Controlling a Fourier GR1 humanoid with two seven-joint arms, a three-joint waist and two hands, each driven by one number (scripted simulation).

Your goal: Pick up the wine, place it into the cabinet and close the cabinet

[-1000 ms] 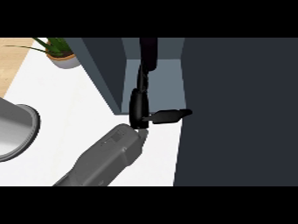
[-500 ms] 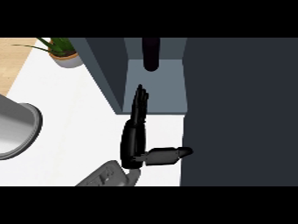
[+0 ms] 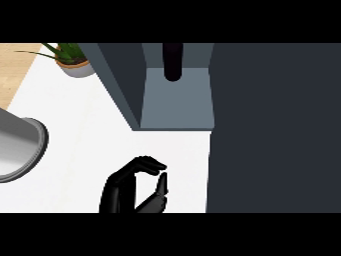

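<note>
one black hand (image 3: 132,190) low on white counter (image 3: 92,125), fingers curled inward, pinching nothing, side unclear | one dark wine bottle (image 3: 172,61) upright at back of open grey cabinet (image 3: 177,102) | one dark door panel (image 3: 284,125) right | risk: swinging door may clip hand | one steel cylinder (image 3: 10,147), one potted plant (image 3: 69,57)

The white counter (image 3: 92,135) fills the left and middle of the view, with a strip of light wooden surface (image 3: 2,70) beside it at 10 o'clock. A small potted plant (image 3: 71,62) in a grey pot stands on the counter toward 11 o'clock. A grey metal cylinder (image 3: 7,147) rests on it at 9 o'clock, cut off by the left edge. The dark cabinet (image 3: 276,130) stands on the counter from 12 to 4 o'clock; its grey shelf (image 3: 177,105) carries 1 dark wine bottle (image 3: 172,60) at the back.
</note>
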